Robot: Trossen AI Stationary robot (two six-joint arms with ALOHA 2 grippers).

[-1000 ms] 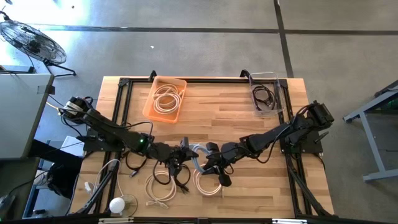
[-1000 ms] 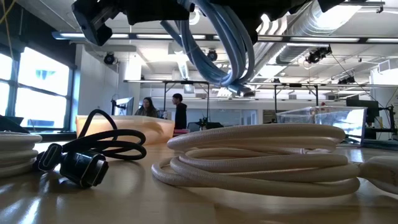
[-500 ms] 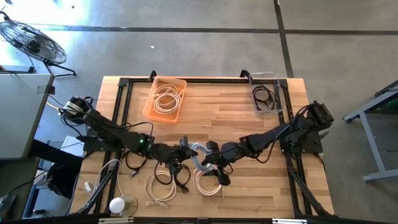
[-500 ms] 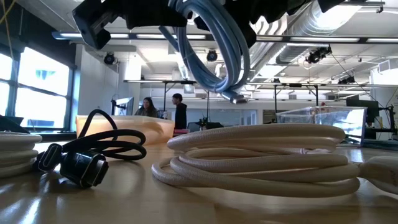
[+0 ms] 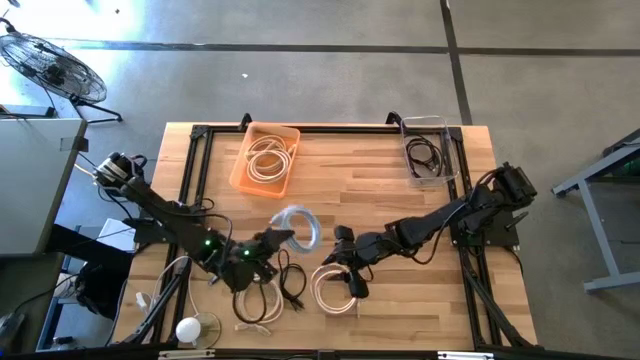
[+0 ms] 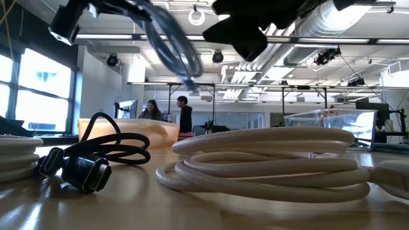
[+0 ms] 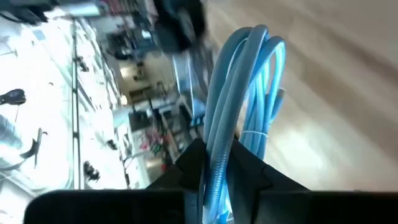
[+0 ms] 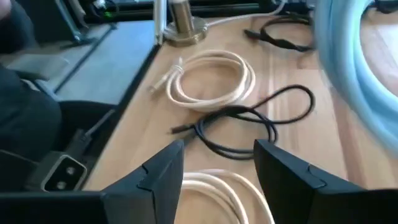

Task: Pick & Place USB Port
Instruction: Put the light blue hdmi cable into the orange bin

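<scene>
Two people point(image 6: 167, 108) stood far behind your wooden table point(image 5: 360, 170).
Your left gripper point(image 5: 268, 240) clenched the blue cable coil point(image 5: 296, 226); your right gripper point(image 8: 217, 163) hung released above cream coils point(image 5: 334, 290).

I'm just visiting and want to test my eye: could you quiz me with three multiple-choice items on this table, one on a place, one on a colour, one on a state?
1. Where does the coiled white cable near the table's far edge lie?
A. in the orange bin
B. in the clear bin
C. on the floor

2. What colour is the cable coil in the left gripper?
A. black
B. light blue
C. white

3. How is the right gripper?
A. open, holding nothing
B. shut on a black cable
C. shut on the blue coil

Answers: 1 A, the high view shows it inside; 2 B, seen between the fingers; 3 A, bare gap between its fingers.
</scene>
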